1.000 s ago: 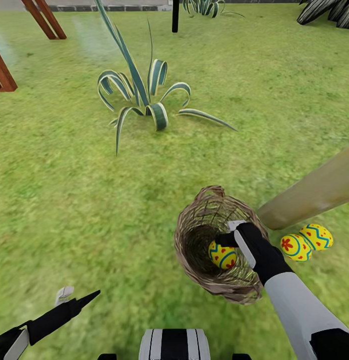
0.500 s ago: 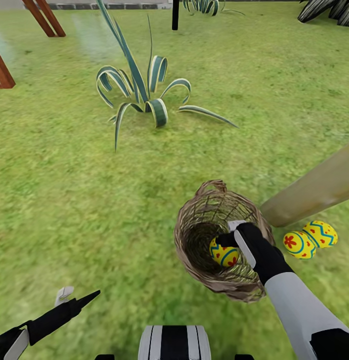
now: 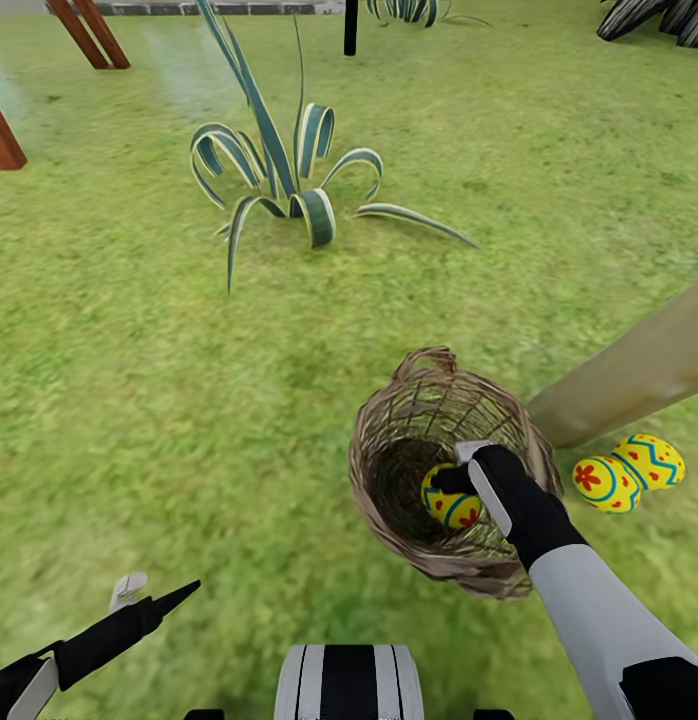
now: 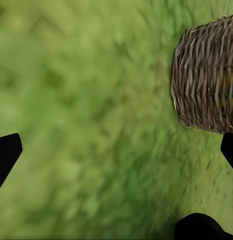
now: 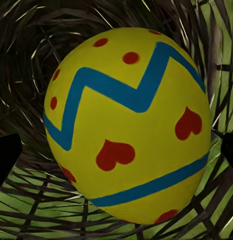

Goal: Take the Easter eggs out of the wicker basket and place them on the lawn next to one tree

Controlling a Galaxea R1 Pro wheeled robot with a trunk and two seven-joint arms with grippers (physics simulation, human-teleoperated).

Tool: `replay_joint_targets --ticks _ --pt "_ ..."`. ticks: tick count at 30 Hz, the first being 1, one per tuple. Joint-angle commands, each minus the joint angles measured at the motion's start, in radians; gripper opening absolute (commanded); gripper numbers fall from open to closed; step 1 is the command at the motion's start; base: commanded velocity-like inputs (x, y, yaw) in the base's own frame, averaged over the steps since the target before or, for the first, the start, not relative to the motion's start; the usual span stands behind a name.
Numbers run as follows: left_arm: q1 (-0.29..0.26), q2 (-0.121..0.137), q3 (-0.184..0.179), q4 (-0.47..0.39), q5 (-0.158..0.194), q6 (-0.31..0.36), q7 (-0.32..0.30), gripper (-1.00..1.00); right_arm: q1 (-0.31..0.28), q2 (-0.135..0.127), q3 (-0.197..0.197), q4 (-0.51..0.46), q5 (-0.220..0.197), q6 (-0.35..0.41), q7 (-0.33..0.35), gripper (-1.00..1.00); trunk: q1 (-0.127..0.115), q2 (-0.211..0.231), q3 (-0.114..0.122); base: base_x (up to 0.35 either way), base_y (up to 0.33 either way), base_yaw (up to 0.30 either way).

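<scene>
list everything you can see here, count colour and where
Easter eggs: three, yellow with blue zigzags and red marks; one inside the basket, two on the grass by the trunk
wicker basket: one, brown, on the lawn
tree trunk: one, pale tan, right of the basket
striped spiky plant: one, green and cream, far lawn
reddish posts: far left
right claw: black, inside the basket at the egg
left claw: black, open, over grass
</scene>
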Motion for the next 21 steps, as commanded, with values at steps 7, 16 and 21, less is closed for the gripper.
replay_joint_targets --ticks 7,16,21 --pt "0.0 0.001 0.001 0.0 0.004 0.01 -0.005 1.0 -0.001 -0.001 0.004 -0.001 -0.011 0.003 -0.01 1.0 0.005 -0.009 -0.011 0.0 0.0 0.0" --pt "0.0 0.0 0.001 0.0 0.004 0.01 -0.005 1.0 -0.001 -0.001 0.004 -0.002 -0.009 0.003 -0.011 1.0 0.005 -0.009 -0.011 0.0 0.0 0.0" --pt "0.0 0.0 0.001 0.0 0.004 0.01 -0.005 1.0 -0.001 -0.001 0.004 -0.002 -0.009 0.003 -0.011 1.0 0.007 -0.01 -0.027 0.0 0.0 0.0"
